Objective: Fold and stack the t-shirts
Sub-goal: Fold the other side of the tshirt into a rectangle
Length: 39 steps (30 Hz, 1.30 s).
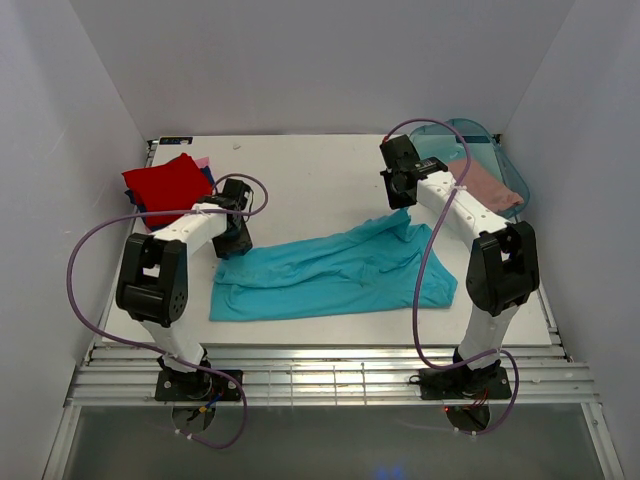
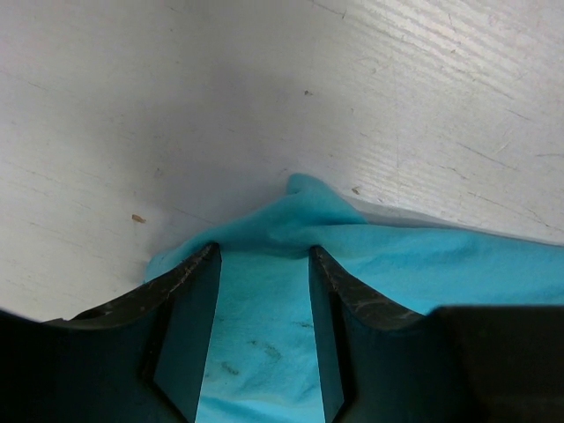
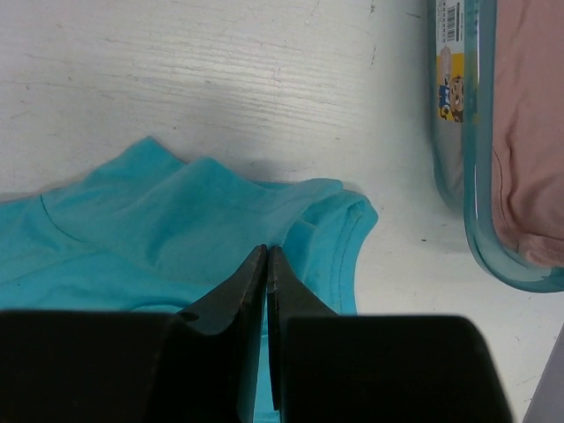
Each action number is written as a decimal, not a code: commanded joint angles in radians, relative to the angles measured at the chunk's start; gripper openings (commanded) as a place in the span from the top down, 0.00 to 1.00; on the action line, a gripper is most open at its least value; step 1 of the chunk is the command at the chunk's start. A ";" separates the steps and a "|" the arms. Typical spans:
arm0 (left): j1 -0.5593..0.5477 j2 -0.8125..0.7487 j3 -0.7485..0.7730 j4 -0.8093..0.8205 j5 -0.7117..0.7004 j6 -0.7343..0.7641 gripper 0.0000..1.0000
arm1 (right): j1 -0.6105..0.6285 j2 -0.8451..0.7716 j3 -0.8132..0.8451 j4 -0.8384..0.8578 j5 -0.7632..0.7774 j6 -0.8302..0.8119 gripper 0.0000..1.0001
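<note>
We see the left end effector (image 2: pixel 264 251) half-open over the teal t-shirt (image 1: pixel 330 270), the right end effector (image 3: pixel 267 248) shut. With no left grip, cloth could slip and bunch.

We glimpse only slivers beneath the red t-shirt (image 1: pixel 167 187); the tub (image 3: pixel 473 203) and its dusty-pink t-shirt (image 3: pixel 529 132) run past the right wrist view's edge.

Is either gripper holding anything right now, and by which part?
The right gripper seems shut on the large teal cloth t-shirt, pinching its far edge; the left gripper stands open astride a corner.
</note>
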 commanded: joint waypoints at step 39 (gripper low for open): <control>-0.003 -0.227 -0.127 0.147 -0.069 0.074 1.00 | -0.006 -0.297 -0.103 -0.186 -0.003 0.008 0.92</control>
